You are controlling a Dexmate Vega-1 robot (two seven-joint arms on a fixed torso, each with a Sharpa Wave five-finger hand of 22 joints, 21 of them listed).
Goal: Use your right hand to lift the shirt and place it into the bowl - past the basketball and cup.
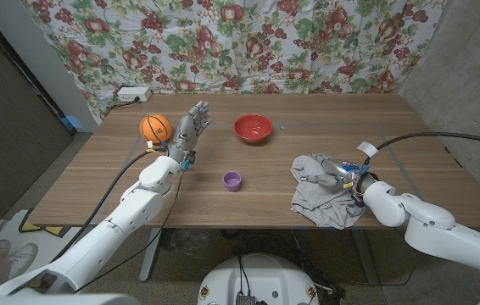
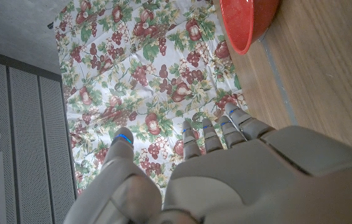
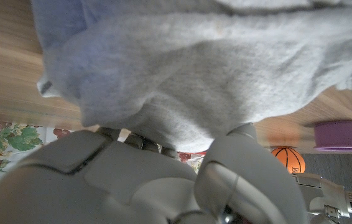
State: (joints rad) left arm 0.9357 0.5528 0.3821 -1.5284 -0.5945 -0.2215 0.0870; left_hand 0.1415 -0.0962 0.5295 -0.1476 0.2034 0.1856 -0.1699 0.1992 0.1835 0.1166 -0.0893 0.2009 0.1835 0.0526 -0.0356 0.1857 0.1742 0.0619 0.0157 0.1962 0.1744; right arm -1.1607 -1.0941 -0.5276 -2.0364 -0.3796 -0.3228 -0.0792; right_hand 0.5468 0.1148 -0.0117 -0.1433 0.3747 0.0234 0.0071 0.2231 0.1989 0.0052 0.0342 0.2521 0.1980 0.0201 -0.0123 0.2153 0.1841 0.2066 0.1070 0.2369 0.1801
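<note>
The right hand (image 1: 344, 175) has its fingertips on top of the shirt (image 1: 325, 193). Beyond the left hand (image 2: 226, 180), the bowl (image 2: 247, 22) is cut off by the frame edge.

1. An orange basketball (image 1: 156, 127) with black seams sits on a brown wood-grain table (image 1: 257, 203).
2. A glossy red bowl (image 1: 253, 128) and a small purple cup (image 1: 232, 180).
3. A crumpled light grey shirt (image 1: 320, 196), with the grey right hand (image 1: 339, 172) on top of it.
4. A white backdrop cloth (image 1: 248, 42) printed with red fruit and green leaves.
5. The grey left hand (image 1: 191, 129), blue marks on its fingers (image 2: 124, 138).
</note>
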